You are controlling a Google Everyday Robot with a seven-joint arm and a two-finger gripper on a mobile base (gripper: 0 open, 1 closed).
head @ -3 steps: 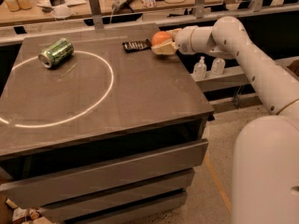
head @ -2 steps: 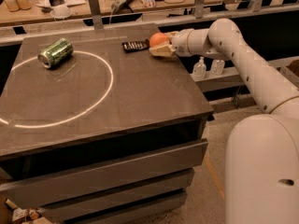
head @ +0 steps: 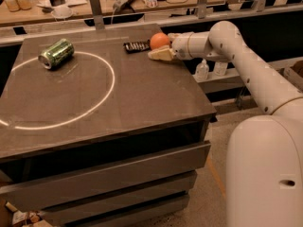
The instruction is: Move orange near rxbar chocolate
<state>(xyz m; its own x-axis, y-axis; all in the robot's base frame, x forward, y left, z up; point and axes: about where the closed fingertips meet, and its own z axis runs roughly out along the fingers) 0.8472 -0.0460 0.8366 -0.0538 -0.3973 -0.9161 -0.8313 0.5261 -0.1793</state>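
Note:
The orange (head: 159,39) rests on the dark table (head: 118,98) at its far right edge, right next to the rxbar chocolate (head: 137,46), a flat dark bar lying to the orange's left. My gripper (head: 162,47) reaches in from the right and sits around the orange. It is open, with one pale finger (head: 160,55) lying in front of the fruit and slightly apart from it. The other finger is mostly hidden behind the orange.
A green can (head: 56,53) lies on its side at the far left, on a white circle line (head: 102,103) marked on the table. A cluttered bench (head: 71,8) runs behind the table. Bottles (head: 202,71) stand on a shelf to the right.
The gripper opened around the orange, which stayed about where it was. The orange now shows more fully, with the front finger lower and off it.

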